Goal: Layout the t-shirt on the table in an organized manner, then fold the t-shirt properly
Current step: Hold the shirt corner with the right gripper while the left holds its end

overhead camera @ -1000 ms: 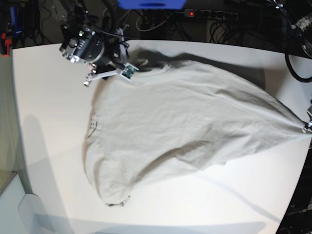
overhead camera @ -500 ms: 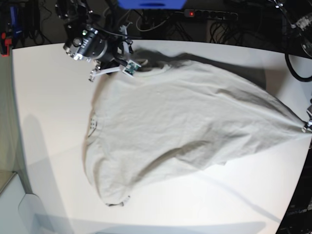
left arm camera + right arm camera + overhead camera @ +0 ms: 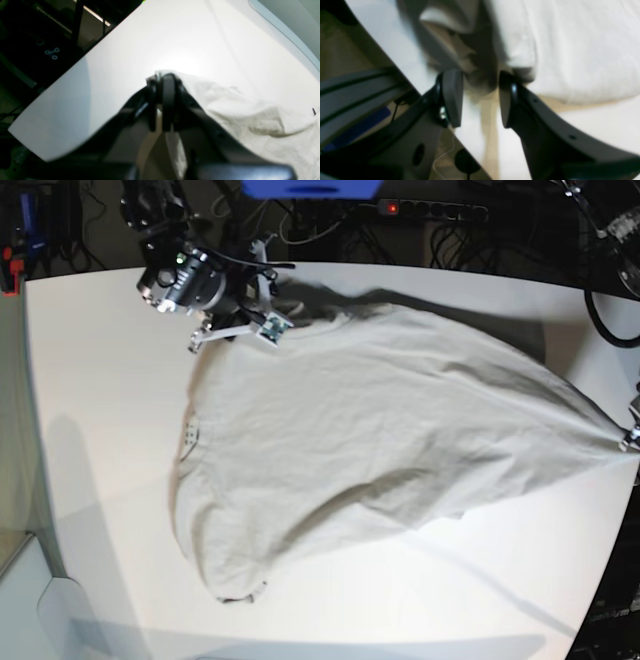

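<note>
Since a second ago the right gripper has drifted slightly along the table's far edge — its jaws stand parted, holding nothing, just above the t-shirt's sleeve. At the opposite edge the left gripper pinches the shirt's corner — cloth spread wrinkled across the white top.

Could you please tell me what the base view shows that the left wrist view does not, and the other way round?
Only the base view shows the whole t-shirt spread over the table, the right gripper open at the shirt's far edge, and the power strip behind. Only the left wrist view shows the left gripper close up, its jaws shut on a corner of the fabric. Both show the white table and the shirt stretched out to that pinched corner.
</note>
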